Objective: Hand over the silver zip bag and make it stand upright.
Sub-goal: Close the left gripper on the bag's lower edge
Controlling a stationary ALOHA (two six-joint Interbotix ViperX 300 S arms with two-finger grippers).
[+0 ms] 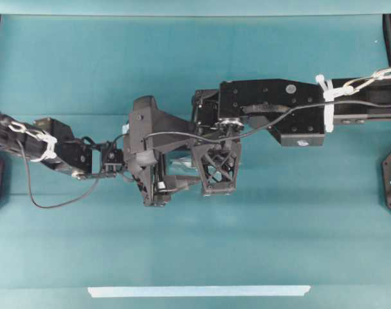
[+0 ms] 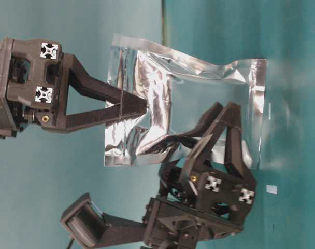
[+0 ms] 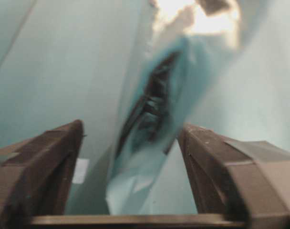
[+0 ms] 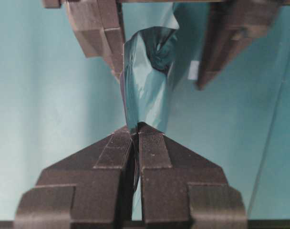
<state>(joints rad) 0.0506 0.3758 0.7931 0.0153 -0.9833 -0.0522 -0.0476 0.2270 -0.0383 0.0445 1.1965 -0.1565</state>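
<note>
One silver zip bag (image 2: 199,83), two hands, one tape strip (image 1: 199,291).

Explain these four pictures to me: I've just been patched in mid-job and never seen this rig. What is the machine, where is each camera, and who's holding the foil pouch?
You are looking at two black robot arms over a teal table. One picture looks straight down, one looks from table height, and one camera rides on each wrist. The right claw is shut on an edge of the silver zip bag, holding it in the air. The left claw is open, its fingers on either side of the bag, not yet gripping. On the table lies a pale tape strip.
</note>
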